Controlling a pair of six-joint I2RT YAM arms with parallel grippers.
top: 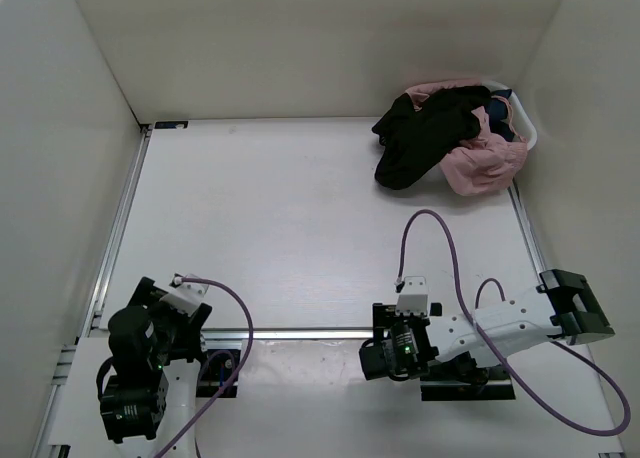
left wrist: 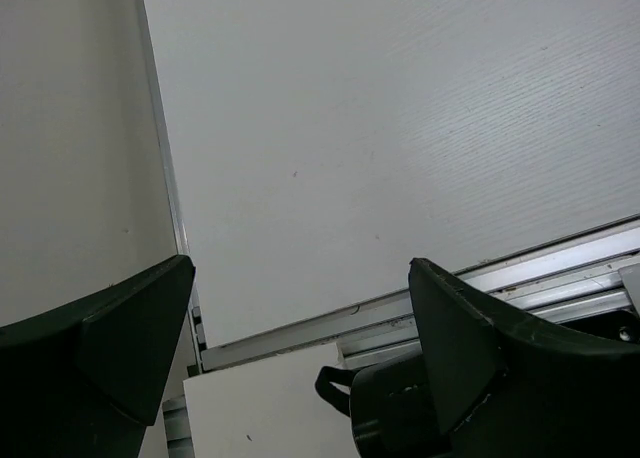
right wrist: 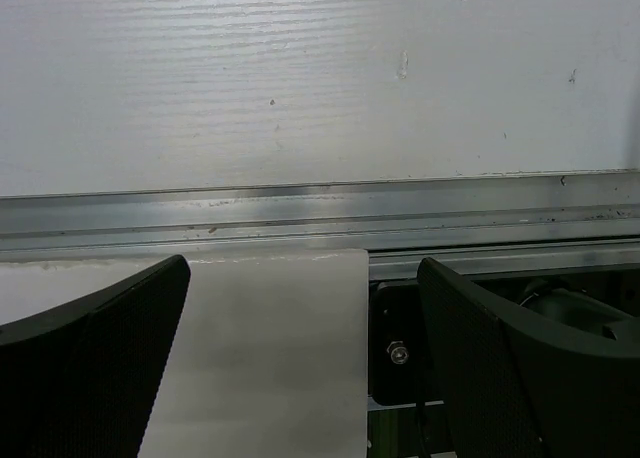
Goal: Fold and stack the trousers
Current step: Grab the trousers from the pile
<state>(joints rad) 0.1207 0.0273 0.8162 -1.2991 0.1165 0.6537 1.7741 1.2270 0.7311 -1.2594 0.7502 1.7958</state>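
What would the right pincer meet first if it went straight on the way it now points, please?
The right pincer would probably meet the metal rail at the near edge of the table, though depth is unclear.

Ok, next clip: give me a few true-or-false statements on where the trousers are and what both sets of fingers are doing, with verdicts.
1. The trousers lie spread flat in the middle of the table. False: they are bunched up at the far right corner, hanging over the rim of the basket.
2. The left fingers stand wide apart with nothing between them. True.
3. The right fingers grip one of the pink garments. False: they are open and empty; the pink garments are heaped in the basket.
4. Neither set of fingers touches the trousers. True.
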